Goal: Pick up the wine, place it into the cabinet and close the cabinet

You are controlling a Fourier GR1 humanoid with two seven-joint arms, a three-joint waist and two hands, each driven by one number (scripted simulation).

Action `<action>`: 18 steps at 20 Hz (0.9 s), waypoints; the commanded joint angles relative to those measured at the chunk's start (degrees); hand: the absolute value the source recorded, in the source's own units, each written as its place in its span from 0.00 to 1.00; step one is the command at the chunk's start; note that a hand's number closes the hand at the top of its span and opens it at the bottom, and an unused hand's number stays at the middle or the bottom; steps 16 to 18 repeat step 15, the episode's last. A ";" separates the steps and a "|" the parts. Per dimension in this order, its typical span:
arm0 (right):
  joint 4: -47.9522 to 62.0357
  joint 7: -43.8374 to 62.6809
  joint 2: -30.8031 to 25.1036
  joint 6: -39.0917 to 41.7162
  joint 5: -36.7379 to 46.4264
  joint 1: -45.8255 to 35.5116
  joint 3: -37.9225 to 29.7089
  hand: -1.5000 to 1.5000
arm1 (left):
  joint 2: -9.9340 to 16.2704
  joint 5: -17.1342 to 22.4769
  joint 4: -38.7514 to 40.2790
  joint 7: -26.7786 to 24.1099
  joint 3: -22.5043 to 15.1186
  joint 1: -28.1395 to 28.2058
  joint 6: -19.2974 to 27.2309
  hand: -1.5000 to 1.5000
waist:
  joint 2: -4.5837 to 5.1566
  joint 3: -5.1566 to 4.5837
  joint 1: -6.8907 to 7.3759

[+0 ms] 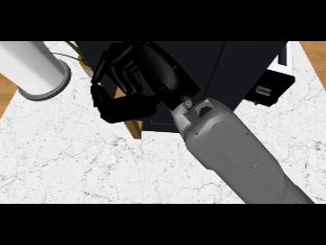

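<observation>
While hiding any wine, right hand (140, 72) covers cabinet (229, 67).

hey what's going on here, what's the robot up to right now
One robot hand, on a grey forearm coming in from the lower right, is up against the dark cabinet at the back of the marble counter, fingers curled at its wooden edge. No wine bottle shows. A white cylinder stands at the left.

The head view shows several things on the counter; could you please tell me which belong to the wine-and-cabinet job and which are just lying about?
Part of the job:
- dark cabinet
- its wooden door edge
- right hand, fingers curled near that door
- wine: not visible

Just lying about:
- white cylinder at upper left
- plant leaves behind it
- marble counter
</observation>
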 commanded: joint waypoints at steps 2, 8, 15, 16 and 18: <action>10.04 -3.57 -3.09 1.00 0.60 -3.55 -6.61 1.00 | -1.04 -2.26 1.72 1.93 -3.87 -3.87 0.78 0.00 | 1.23 0.33 -0.40; 12.83 -8.94 -7.09 2.56 1.19 -3.48 -8.64 1.00 | -3.51 -5.78 0.75 2.59 -8.48 -8.04 6.22 0.00 | 1.67 0.37 -0.67; 14.44 -10.34 -7.78 3.79 0.11 -4.12 -9.32 1.00 | -4.72 -7.78 4.53 3.51 -11.02 -12.31 7.92 0.00 | 1.68 0.34 -1.04; 14.44 -10.34 -7.78 3.79 0.11 -4.12 -9.32 1.00 | -4.72 -7.78 4.53 3.51 -11.02 -12.31 7.92 0.00 | 1.68 0.34 -1.04; 14.44 -10.34 -7.78 3.79 0.11 -4.12 -9.32 1.00 | -4.72 -7.78 4.53 3.51 -11.02 -12.31 7.92 0.00 | 1.68 0.34 -1.04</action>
